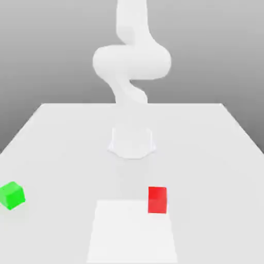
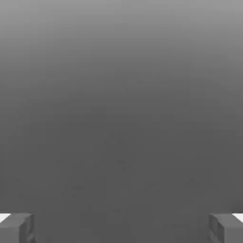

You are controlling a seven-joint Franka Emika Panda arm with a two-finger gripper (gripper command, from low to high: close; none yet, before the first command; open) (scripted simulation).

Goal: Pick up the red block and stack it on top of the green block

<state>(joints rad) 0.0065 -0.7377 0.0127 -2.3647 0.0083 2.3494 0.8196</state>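
The red block (image 1: 157, 200) sits on the white table (image 1: 206, 154) near the front, slightly to the exterior view's right of centre. The green block (image 1: 11, 195) rests far off at the exterior view's left, close to the table's edge and well apart from the red one. In the hand view my gripper (image 2: 121, 228) is open. Its two grey fingertips (image 2: 16, 228) stand wide apart, with nothing but plain grey background between them. The white arm (image 1: 131, 62) rises from its base behind the blocks and curves up out of the picture.
The arm's round base (image 1: 132, 143) stands mid-table behind the blocks. A paler white rectangular patch (image 1: 131, 232) lies at the table's front, with the red block at its far right corner. Bare table stretches between the two blocks.
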